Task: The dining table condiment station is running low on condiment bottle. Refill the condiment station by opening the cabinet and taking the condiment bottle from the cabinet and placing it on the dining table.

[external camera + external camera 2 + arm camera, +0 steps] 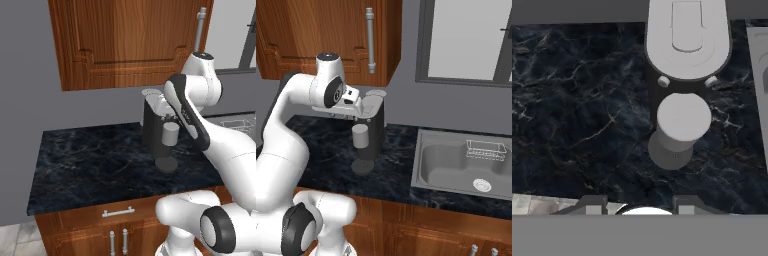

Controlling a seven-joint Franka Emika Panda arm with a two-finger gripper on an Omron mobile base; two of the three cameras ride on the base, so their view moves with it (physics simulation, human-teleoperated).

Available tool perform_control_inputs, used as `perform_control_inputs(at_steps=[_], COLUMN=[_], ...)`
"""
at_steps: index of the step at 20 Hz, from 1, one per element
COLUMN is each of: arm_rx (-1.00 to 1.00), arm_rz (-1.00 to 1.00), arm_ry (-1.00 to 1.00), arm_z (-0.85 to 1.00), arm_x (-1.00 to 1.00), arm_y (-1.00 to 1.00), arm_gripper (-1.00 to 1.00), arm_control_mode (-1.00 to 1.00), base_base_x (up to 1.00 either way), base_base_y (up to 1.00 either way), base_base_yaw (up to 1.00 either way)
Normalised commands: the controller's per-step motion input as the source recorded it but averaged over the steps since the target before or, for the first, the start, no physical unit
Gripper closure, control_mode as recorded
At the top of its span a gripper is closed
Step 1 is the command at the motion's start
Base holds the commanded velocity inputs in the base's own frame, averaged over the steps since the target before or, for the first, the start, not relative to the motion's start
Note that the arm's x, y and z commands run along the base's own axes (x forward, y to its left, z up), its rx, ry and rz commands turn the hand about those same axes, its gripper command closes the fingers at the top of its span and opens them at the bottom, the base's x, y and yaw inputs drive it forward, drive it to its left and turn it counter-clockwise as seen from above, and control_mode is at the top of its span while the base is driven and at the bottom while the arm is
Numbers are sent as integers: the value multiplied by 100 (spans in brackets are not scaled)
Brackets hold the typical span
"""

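Observation:
The cabinet (130,40) hangs on the wall above the counter, reddish-brown wood with a raised-panel door that is closed. Its long silver bar handle (200,30) runs down the door's right edge, also seen in the right base view as the handle (370,40) on the cabinet (316,35). My gripper (641,206) points down at the black marble counter (577,110), well below the handle, open with nothing between its fingertips (594,204). The condiment bottle, the condiment station and the dining table are out of view.
A dark coffee machine (155,130) with a grey cup stands on the counter right under my hand (353,105). A steel sink (466,165) with a small wire rack (485,150) lies to the right, below a window (471,40). Base drawers (118,212) sit under the counter.

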Motion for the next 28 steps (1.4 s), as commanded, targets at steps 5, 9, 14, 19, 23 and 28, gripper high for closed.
perform_control_inputs(at_steps=[5,9,14,19,23,28], arm_rx=[0,0,0,0,0,0], arm_rz=[0,0,-2,0,-2,-4], arm_ry=[-13,-30,-32,-20,-14,-17], arm_z=[2,26,47,53,63,56], arm_x=[-9,-28,-25,-20,-6,0], arm_y=[-6,-15,-16,-17,-17,-28], arm_gripper=[-100,-100,-100,-100,-100,-100], arm_control_mode=[-100,-100,-100,-100,-100,-100], base_base_x=[0,0,0,0,0,0], base_base_y=[0,0,0,0,0,0], base_base_yaw=[0,0,0,0,0,0])
